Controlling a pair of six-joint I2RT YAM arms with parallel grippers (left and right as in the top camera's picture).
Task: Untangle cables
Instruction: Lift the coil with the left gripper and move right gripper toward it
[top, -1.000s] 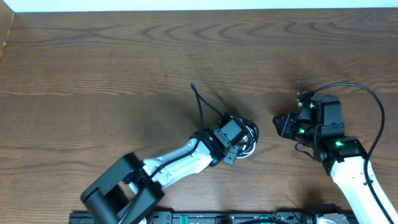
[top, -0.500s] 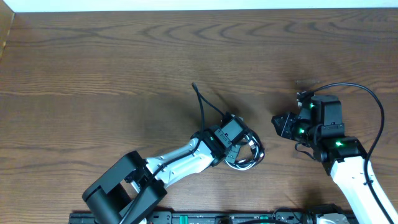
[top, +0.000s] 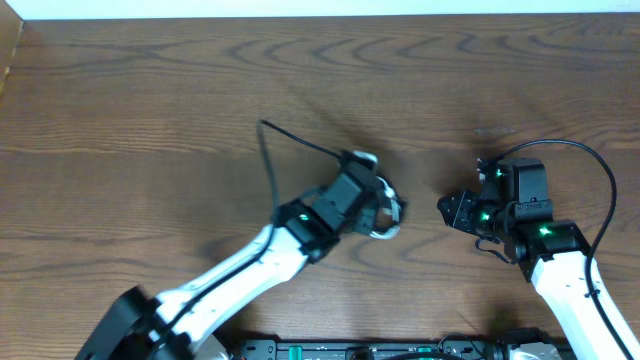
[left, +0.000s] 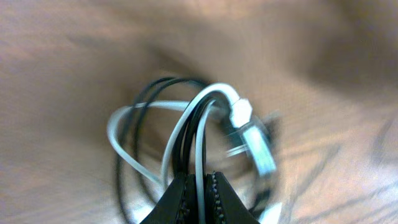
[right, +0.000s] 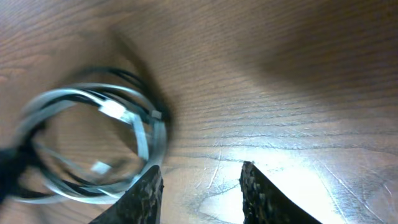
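- Item: the cables (left: 211, 118); thin black and white cords wound together in one small loose coil, with a pale plug end showing at the coil's upper right in the left wrist view; the picture is blurred, so you cannot count the strands.
- Location: near the middle of the tabletop (top: 150, 100), slightly toward its right edge and its near edge; whether the coil rests on the wood or hangs just clear of it cannot be told.
- Handling, as a judgement: very light, limp and springy; the coil will likely sag and drag along as one bundle; the strands are smooth and far thinner than the fingers, so they may slip in a pinch; treat the plug ends as the fragile part.
- Where to take hold: a plug end or a single strand on the outer side of the coil looks best; pinching several strands together would probably only tighten the tangle.
- Left gripper (left: 199, 182): clenched on the cables, with white and black strands running between its fingertips.
- Right gripper (right: 200, 179): jaws apart with nothing between them; it sits near the coil, on the side toward the right edge, not touching.
- Not part of the item: the thicker arm wire (top: 265, 150) arching over the left arm.
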